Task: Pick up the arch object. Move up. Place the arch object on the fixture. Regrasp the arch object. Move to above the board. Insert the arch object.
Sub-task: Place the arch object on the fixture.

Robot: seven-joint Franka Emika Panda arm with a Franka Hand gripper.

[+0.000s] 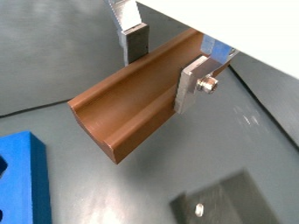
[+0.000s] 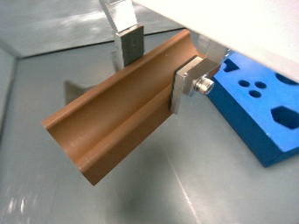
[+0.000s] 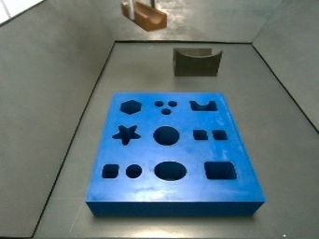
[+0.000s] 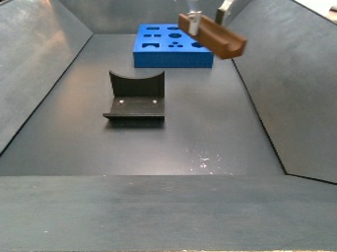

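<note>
Gripper [image 1: 163,59] is up in the air, fingers [image 1: 193,85] clamped on the arch object [image 1: 135,107], one silver plate on each long side near one end. The block is orange-brown with the channel face showing in both wrist views [image 2: 117,122]; it sticks out long past the fingers, tilted.

In a side view the arch object [image 4: 219,37] hangs well above the desk [image 4: 171,138], over the fixture's end of it, not over the board [image 4: 171,49]; touching nothing but the gripper [image 4: 198,20]. In a side view it sits at the top edge of frame [image 3: 145,14], partly cropped, so exact height is hard to judge.

The fixture [image 4: 136,96] [image 3: 196,62] stands on the desk, dark grey, curved dip on top, nothing in it; also seen behind the board. Board [image 3: 174,149] lies flat, bright blue, star, hexagon, circle and square cutouts, all unfilled. Board corner shows in both wrist views [image 1: 24,179] [image 2: 257,105]. Fixture base plate [image 1: 228,206] below the block, well apart.
</note>
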